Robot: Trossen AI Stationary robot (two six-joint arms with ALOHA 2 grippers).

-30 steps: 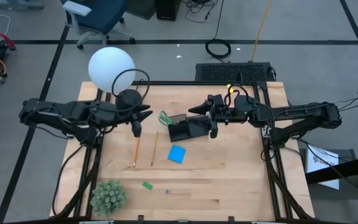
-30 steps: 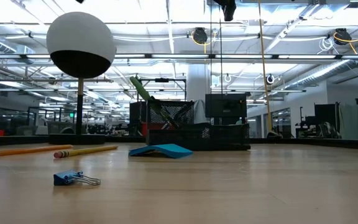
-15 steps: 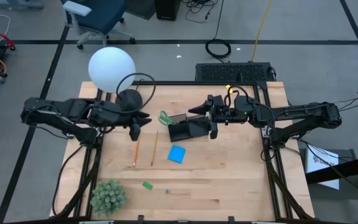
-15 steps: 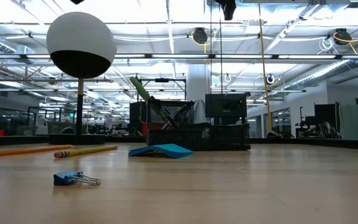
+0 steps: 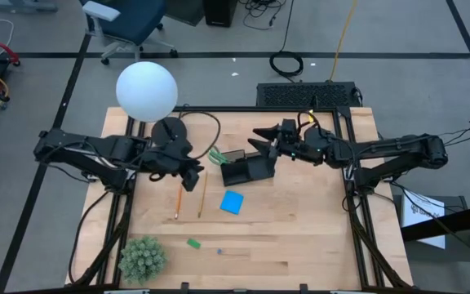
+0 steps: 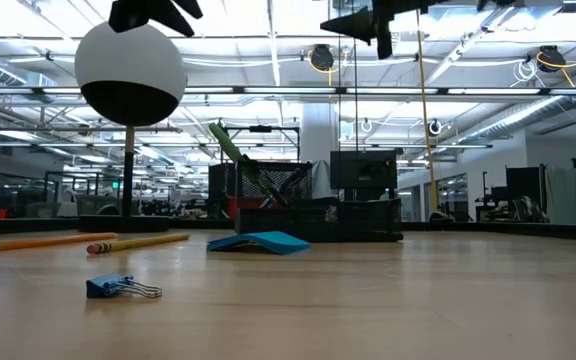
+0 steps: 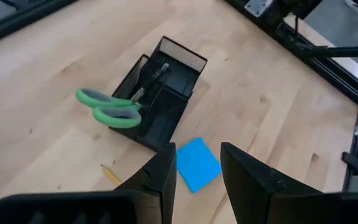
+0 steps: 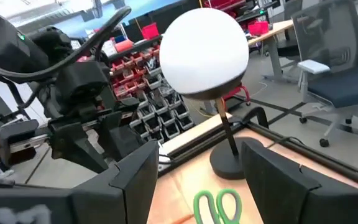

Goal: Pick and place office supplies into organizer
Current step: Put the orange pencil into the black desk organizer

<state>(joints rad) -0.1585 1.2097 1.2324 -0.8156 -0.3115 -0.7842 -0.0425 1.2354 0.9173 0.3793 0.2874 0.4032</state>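
From above, the desk (image 5: 300,229) is a light wood top on a dark metal frame, sitting on a grey floor with black tape lines, an office chair (image 5: 129,20) and cables beyond it. The black organizer (image 5: 247,169) is near the middle, with the green scissors (image 5: 216,154) poking out of its left end. The blue note pad (image 5: 232,202) lies just in front of it, two pencils (image 5: 190,196) to its left, and a green eraser (image 5: 193,242) nearer the fuzzy plant ball (image 5: 142,257). The left claw (image 5: 194,173) hovers over the pencils' upper ends; the right claw (image 5: 266,135) hangs above the organizer's back edge.

Down at desk level there's a big open hall with ceiling lights behind. A blue binder clip (image 6: 118,287) sits up front, and the globe lamp (image 6: 130,72) is on the left.

In the left wrist view, the claw's fingers (image 7: 163,180) are parted with nothing between them, high over the note pad and organizer.

In the right wrist view, the fingers (image 8: 138,177) are spread wide and empty, facing the lamp and shelves of red bins.
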